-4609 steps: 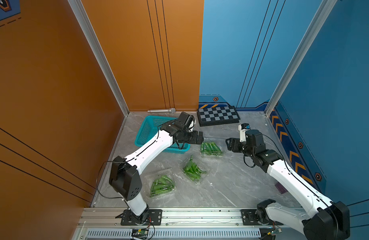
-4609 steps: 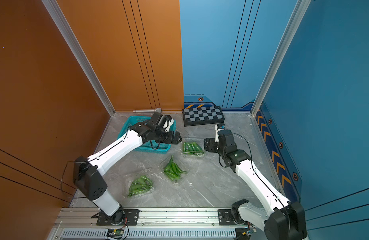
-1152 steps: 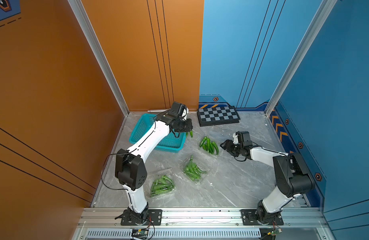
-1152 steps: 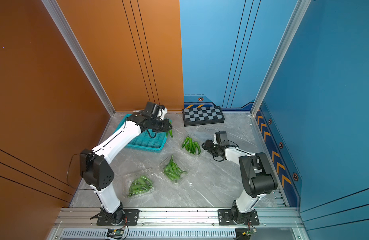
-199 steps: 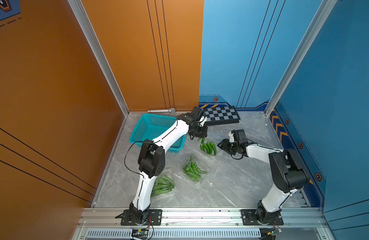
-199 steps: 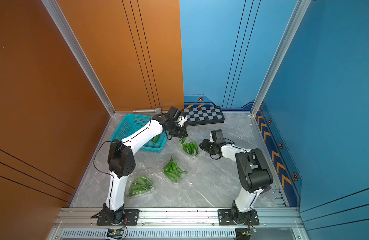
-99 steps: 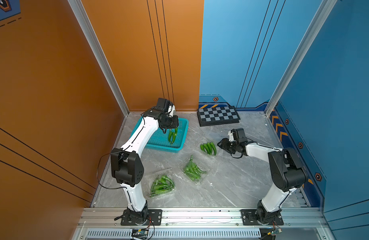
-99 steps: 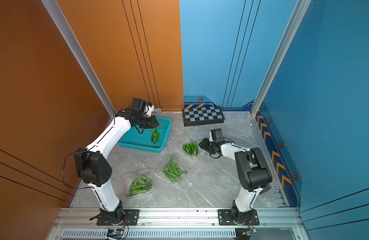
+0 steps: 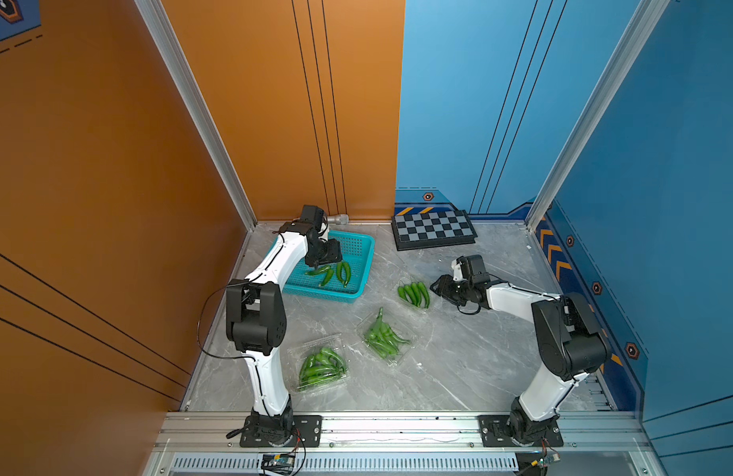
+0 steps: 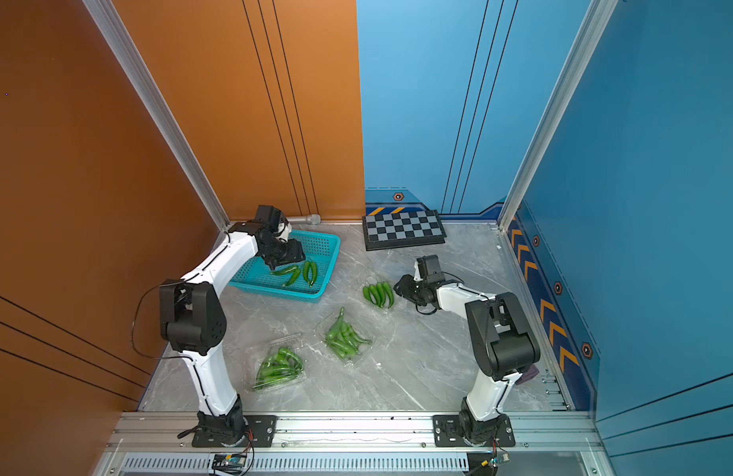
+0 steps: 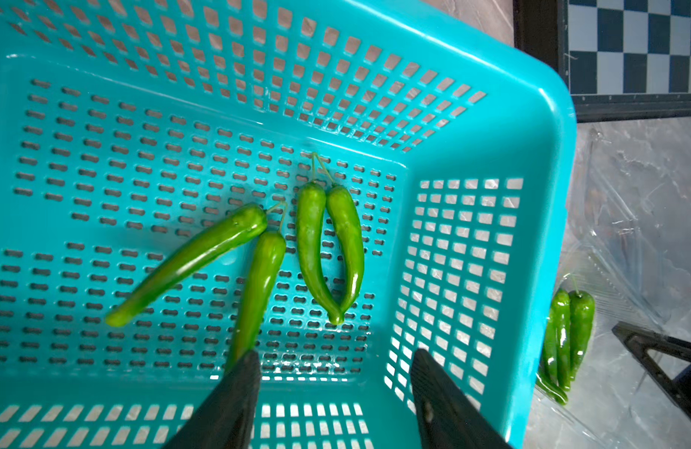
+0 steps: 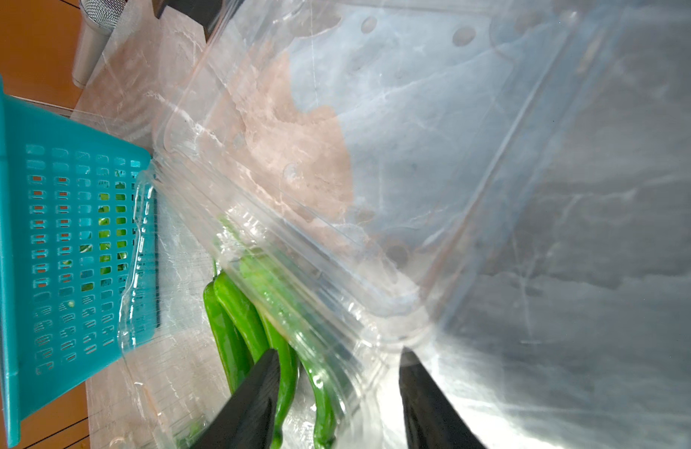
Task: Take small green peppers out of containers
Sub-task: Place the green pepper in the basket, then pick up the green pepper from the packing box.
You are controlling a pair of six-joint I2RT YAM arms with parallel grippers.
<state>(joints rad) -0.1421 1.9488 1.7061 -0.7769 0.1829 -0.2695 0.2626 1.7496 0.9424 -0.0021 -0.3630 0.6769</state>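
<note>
Peppers (image 11: 308, 248) now in basket (image 11: 546, 194) (four)

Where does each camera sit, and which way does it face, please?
Top views: a stereo pair high on the robot's side, looking down over the whole table; left arm and right arm show whole, with left hand and right hand.
Left wrist: on the left arm, looking down into the teal basket at four peppers; its two open fingers show.
Right wrist: on the right arm, low, facing the open clear container; its fingers show.
Shared: all views show the basket; both wrist views catch the container's peppers.
</note>
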